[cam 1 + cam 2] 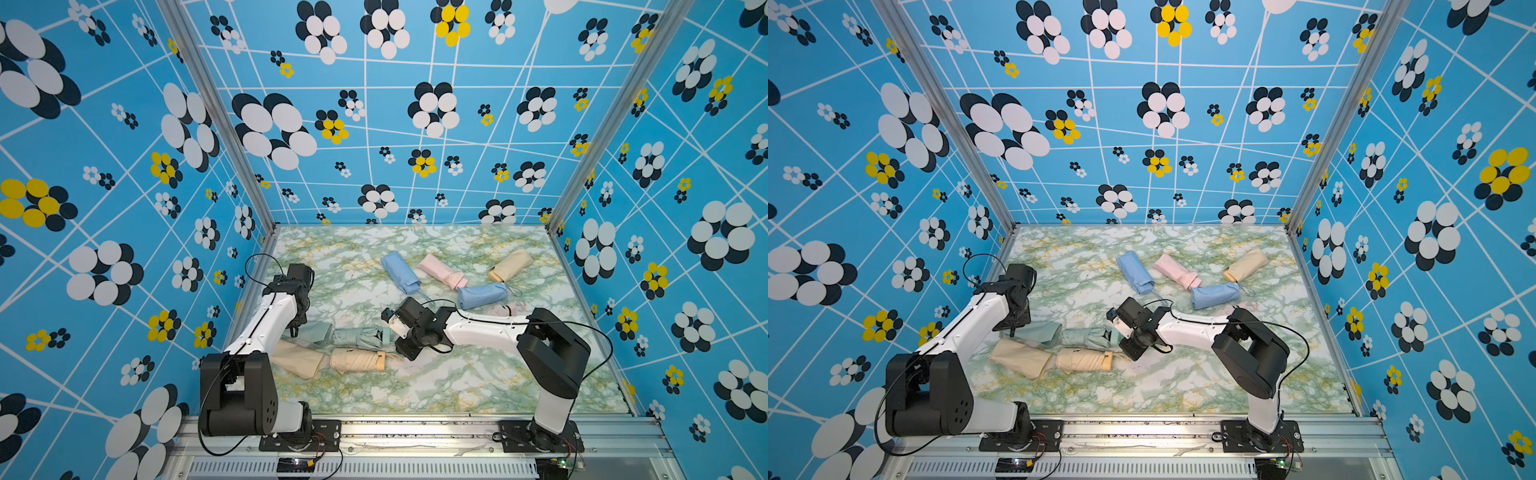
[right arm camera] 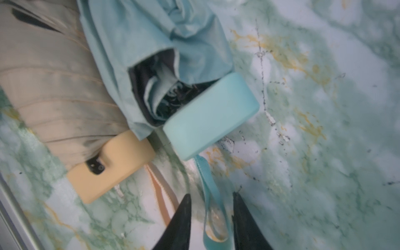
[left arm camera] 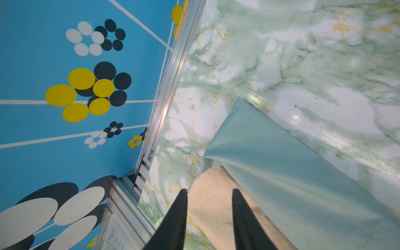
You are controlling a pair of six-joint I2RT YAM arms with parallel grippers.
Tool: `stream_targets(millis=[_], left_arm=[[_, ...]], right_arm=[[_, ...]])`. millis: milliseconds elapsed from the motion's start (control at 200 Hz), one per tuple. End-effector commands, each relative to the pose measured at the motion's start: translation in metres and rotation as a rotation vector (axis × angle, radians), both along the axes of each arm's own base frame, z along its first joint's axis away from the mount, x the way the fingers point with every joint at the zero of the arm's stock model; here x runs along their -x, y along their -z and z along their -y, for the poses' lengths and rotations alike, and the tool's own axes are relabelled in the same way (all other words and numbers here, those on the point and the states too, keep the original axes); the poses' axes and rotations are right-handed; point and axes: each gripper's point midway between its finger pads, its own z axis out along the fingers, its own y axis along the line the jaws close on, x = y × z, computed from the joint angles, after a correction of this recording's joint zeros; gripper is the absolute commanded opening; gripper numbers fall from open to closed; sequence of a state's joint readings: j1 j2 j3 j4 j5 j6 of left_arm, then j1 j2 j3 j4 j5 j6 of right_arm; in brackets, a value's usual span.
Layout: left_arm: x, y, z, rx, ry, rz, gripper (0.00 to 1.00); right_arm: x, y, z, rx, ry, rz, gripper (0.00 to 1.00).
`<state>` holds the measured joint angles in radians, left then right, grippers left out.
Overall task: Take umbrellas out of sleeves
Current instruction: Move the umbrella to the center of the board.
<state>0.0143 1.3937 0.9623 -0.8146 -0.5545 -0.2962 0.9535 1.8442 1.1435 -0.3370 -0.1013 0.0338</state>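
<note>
A mint umbrella (image 1: 357,336) lies bare at the table's front left, with its empty mint sleeve (image 1: 314,332) to its left. In front of them lie a beige umbrella (image 1: 356,360) and its flat beige sleeve (image 1: 297,360). My left gripper (image 3: 209,190) is open above the beige sleeve (image 3: 211,207), beside the mint sleeve (image 3: 281,164). My right gripper (image 2: 212,194) is open just off the mint umbrella's handle (image 2: 211,114). Its wrist cord (image 2: 213,207) lies loose between the fingers. The beige handle (image 2: 110,164) lies beside it.
Several umbrellas still in their sleeves lie at the back right: blue (image 1: 401,272), pink (image 1: 441,270), beige (image 1: 510,264), and another blue (image 1: 482,296). A pink piece (image 1: 505,309) is partly hidden by the right arm. The left wall rail (image 3: 164,112) runs close to my left gripper.
</note>
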Motion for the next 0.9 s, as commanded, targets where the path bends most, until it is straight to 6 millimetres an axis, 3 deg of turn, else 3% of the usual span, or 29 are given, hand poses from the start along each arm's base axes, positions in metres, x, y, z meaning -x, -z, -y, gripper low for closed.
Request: stream_targets(millis=[0,75,310,390,475,575,735,895], left_arm=[[-0.003,-0.016,0.006,0.005,0.034,0.070,0.41],[-0.010,-0.024,0.016,0.049,0.082,0.147,0.42],[-0.019,-0.059,0.040,0.163,0.180,0.426,0.89],[-0.021,-0.070,0.053,0.219,0.237,0.503,0.99],[-0.024,-0.081,0.071,0.289,0.320,0.562,0.99],[-0.025,-0.090,0.090,0.364,0.410,0.592,0.99],[-0.027,-0.094,0.115,0.480,0.508,0.613,0.99],[-0.029,-0.091,0.125,0.531,0.536,0.577,0.99]], right_arm=[[-0.007,-0.033,-0.002,-0.038,0.013,0.055,0.39],[-0.010,-0.046,-0.001,-0.056,0.019,0.086,0.47],[-0.028,-0.097,0.000,-0.124,0.055,0.233,0.63],[-0.038,-0.114,0.002,-0.137,0.072,0.296,0.68],[-0.049,-0.128,0.004,-0.138,0.090,0.350,0.78],[-0.067,-0.136,0.007,-0.117,0.124,0.387,0.84],[-0.101,-0.133,0.012,-0.051,0.206,0.394,0.92],[-0.131,-0.128,0.014,-0.023,0.292,0.362,0.98]])
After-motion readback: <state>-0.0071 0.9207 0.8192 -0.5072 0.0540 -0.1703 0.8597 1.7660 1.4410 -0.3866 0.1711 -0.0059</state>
